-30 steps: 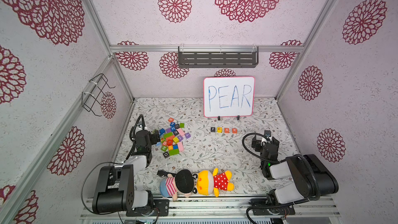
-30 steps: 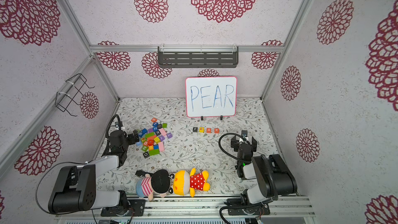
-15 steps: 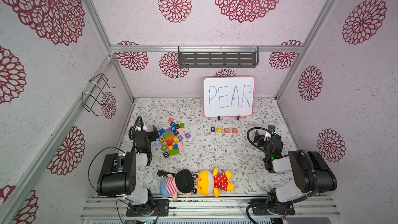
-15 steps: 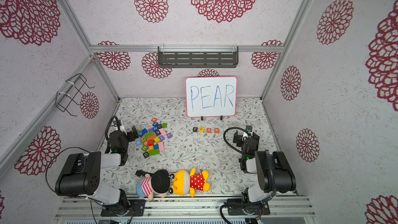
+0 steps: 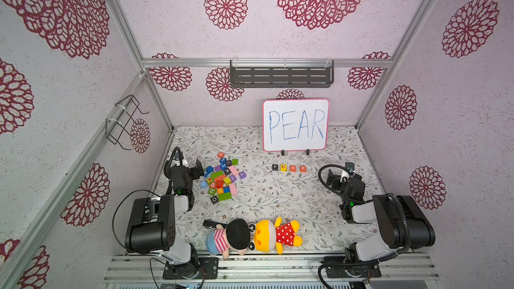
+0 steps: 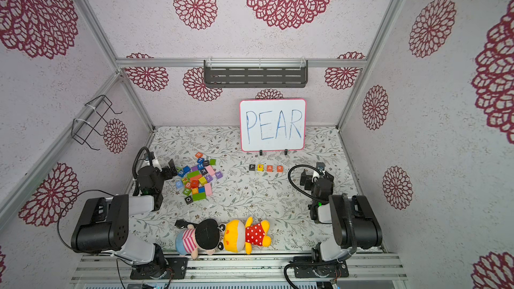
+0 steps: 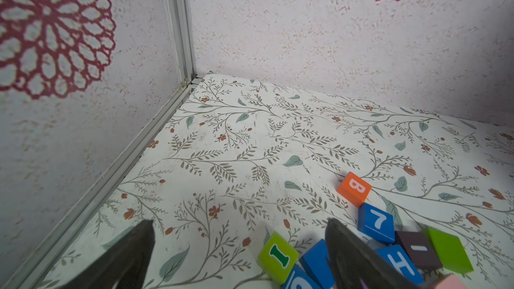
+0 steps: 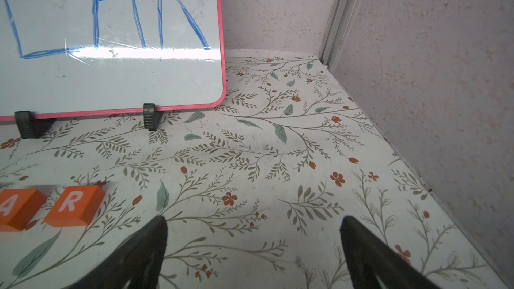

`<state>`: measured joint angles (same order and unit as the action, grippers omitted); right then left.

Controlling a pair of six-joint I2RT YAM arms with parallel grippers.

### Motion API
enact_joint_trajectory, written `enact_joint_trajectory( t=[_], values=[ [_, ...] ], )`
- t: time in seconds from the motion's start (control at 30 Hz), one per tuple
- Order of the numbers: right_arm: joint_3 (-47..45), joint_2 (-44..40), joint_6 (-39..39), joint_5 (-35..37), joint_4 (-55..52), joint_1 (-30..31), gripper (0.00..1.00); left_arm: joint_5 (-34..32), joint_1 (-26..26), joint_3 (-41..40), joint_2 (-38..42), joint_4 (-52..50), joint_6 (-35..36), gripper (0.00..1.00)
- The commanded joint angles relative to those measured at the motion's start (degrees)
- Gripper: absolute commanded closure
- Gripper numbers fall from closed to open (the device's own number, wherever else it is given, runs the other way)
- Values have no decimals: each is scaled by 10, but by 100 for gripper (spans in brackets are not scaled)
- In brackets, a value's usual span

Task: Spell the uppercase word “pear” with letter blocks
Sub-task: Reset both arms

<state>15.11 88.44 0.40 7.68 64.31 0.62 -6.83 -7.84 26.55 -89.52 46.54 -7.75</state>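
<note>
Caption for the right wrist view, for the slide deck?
Right gripper, jaws open and empty, over the floral mat; orange A block and R block sit side by side before the whiteboard.

Left arm, right arm: both had black rounded joint housings and pale grey links. Black cables looped from each. A green light glowed on each.

Both arms folded back toward their bases

Over the last second the left arm has raised its big link from a low, sprawled pose to a more upright one. The left fingers have slid along the edge of the block pile toward the back wall. The right arm has straightened up too, carrying the right fingers slightly toward the back wall.
</note>
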Motion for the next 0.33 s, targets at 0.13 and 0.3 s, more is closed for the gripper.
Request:
enact_joint_trajectory(
  t=[0.13,0.3],
  values=[
    [9,-2,-11,-5,15,-2,1,8,-3,8,-9,-11,2,2],
    [5,-5,-12,-5,20,-2,1,2,3,-16,14,3,4,2]
  ],
)
